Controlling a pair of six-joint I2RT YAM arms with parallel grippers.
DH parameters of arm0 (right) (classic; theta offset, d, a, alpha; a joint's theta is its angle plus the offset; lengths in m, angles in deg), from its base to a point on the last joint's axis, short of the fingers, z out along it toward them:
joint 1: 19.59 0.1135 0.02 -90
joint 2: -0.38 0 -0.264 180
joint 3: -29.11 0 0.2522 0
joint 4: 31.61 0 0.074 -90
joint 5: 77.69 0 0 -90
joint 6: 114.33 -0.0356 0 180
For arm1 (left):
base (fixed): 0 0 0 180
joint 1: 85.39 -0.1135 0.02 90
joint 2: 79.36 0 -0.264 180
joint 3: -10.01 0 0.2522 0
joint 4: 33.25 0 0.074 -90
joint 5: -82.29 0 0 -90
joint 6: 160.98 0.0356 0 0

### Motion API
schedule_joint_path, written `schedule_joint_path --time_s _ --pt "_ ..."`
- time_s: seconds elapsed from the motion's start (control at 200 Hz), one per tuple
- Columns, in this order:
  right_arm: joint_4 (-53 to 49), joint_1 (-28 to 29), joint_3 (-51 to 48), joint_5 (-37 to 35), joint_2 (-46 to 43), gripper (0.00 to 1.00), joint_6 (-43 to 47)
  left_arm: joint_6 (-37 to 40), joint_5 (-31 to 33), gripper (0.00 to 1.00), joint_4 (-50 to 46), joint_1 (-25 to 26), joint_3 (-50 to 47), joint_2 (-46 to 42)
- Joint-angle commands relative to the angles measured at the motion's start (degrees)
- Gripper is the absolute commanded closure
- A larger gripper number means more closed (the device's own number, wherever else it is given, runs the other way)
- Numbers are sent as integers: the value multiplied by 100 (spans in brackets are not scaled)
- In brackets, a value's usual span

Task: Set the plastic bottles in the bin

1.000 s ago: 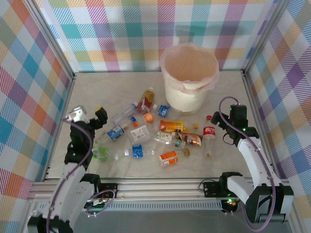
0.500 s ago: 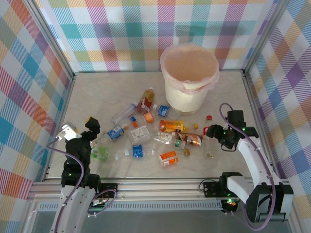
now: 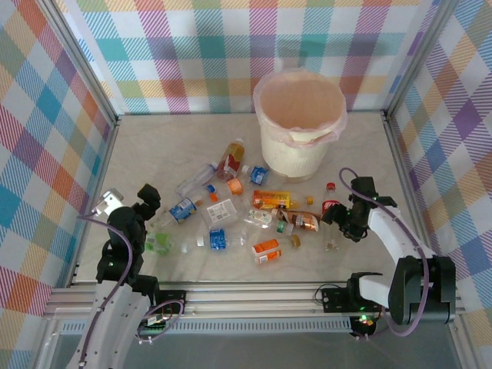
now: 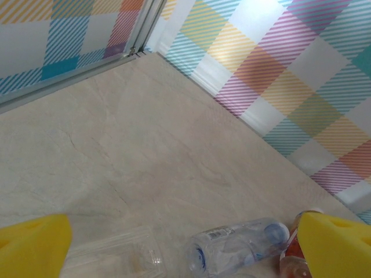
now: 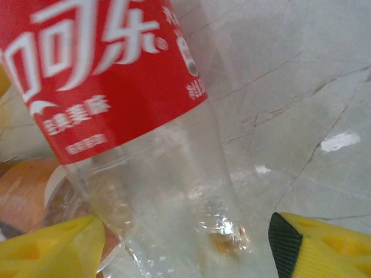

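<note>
Straddling the red-labelled bottle (image 5: 110, 75) with the right jaws parted, not yet shut on it.
Judged light, thin-walled, slick and easily crushed; best pinched across the stiffer labelled body. Lay on the desk (image 3: 169, 146) beside the other plastic bottles (image 3: 269, 200), near the bin (image 3: 292, 157). Held the left jaws open and empty.

This is a robot lab test cell, not a home. There's a marble-look tabletop (image 3: 154, 146) boxed in by an aluminium frame (image 3: 83, 69), with pastel plaid cloth walls (image 3: 231, 46) on three sides and an extruded metal rail (image 3: 254, 306) along the near edge.
</note>
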Motion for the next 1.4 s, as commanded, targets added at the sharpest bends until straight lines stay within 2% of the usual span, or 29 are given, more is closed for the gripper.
schedule_joint_path --time_s 0.0,0.16,0.445,0.615,0.82,1.07,1.21,1.395 --pt "264 28 -101 -172 152 27 -242 -65 -140 0 -89 -87 230 151" --pt "494 29 -98 -544 381 27 -432 -45 -221 0 -142 -87 328 239" --pt "955 27 -28 -703 994 28 -610 -11 -276 0 -361 -81 539 282" --pt "986 27 50 -763 1102 43 -624 -19 -283 0 -458 -88 637 282" --pt "609 43 216 -1019 270 61 -615 -26 -286 0 -705 -81 721 300" --pt "-223 434 1121 -1242 -1293 71 -495 -61 -313 0 -841 -87 787 353" --pt "-499 786 1884 -1295 -1569 73 -346 -95 -410 0 -868 -84 813 405" --pt "-503 1454 2889 -1518 -1426 74 -74 -81 -552 0 -896 -90 878 561"
